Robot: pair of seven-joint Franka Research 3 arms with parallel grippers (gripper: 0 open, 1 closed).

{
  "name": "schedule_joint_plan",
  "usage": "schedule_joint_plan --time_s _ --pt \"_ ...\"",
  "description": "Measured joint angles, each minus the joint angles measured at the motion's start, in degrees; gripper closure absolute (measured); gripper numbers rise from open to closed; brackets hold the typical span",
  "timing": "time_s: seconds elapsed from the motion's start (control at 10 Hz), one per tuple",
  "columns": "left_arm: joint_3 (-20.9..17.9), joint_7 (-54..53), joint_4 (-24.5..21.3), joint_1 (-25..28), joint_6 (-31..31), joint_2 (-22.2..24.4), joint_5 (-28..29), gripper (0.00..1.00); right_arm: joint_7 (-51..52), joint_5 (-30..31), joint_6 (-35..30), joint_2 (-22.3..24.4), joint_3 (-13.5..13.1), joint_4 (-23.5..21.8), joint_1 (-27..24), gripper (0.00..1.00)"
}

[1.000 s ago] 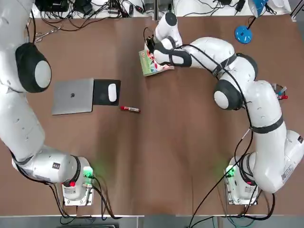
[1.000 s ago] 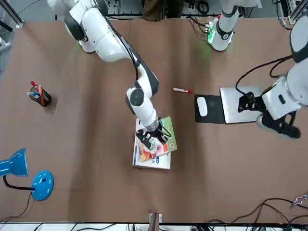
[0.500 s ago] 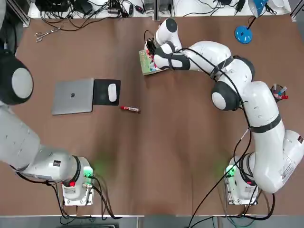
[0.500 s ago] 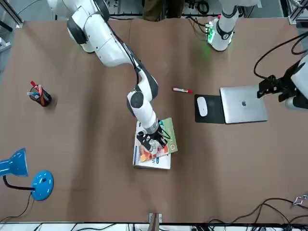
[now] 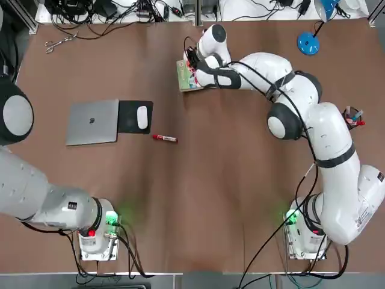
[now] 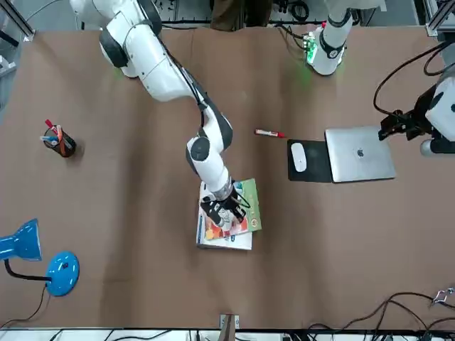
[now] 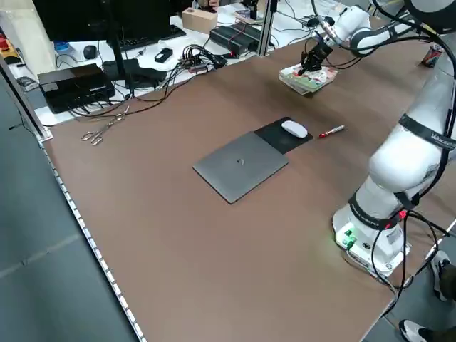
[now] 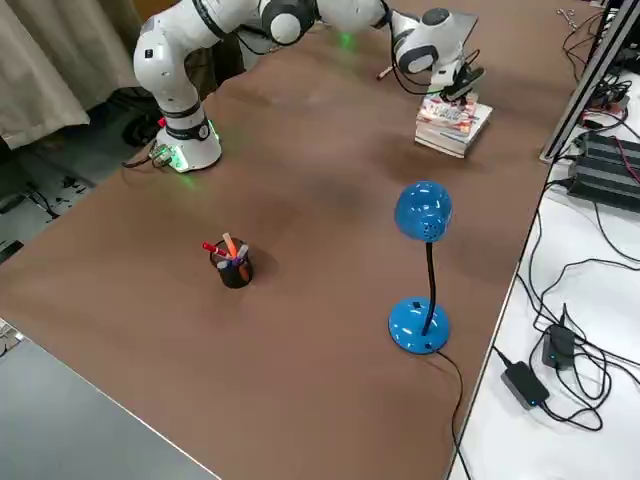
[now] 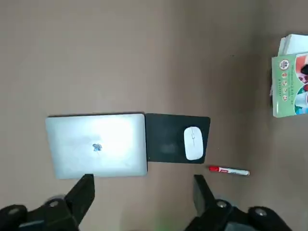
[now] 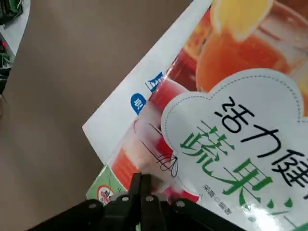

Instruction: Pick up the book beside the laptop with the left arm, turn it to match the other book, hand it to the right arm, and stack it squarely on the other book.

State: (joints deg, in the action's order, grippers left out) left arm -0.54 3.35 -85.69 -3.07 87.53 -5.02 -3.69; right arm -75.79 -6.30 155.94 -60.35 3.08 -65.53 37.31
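Observation:
The colourful book (image 5: 186, 77) lies on top of the other book (image 6: 224, 241), the white one, at the far middle of the table. It covers most of that book, slightly askew, with its green end (image 6: 249, 206) overhanging toward the laptop's side. My right gripper (image 5: 194, 65) is shut, its fingertips (image 10: 140, 185) pressed down on the colourful cover (image 10: 231, 120). The white book's edge (image 10: 126, 113) shows beside it. The silver laptop (image 5: 92, 121) lies closed on my left. My left gripper (image 9: 144, 192) hangs open high above the laptop (image 9: 96, 145), holding nothing.
A black mouse pad with a white mouse (image 5: 142, 117) lies against the laptop, and a red marker (image 5: 164, 138) lies just in front of it. A blue desk lamp (image 5: 310, 42) and a pen cup (image 6: 57, 142) stand at my right. Scissors (image 5: 57, 42) lie far left.
My right gripper has pushed the colourful book a little farther and squarer onto the white book. My left arm has drawn back to the left, off the laptop area.

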Motion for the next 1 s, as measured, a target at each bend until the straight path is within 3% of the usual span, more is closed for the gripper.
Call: schedule_joint_plan --time_s 0.4,1.0 --pt "2.44 -2.73 -0.97 1.61 6.00 0.01 0.27 0.03 0.01 0.00 0.18 -0.07 -0.06 0.08 -1.28 0.98" --pt "3.34 -3.19 -1.47 1.49 7.60 -0.19 3.07 0.05 1.16 0.00 3.22 -0.80 -0.27 0.08 -1.80 0.98"
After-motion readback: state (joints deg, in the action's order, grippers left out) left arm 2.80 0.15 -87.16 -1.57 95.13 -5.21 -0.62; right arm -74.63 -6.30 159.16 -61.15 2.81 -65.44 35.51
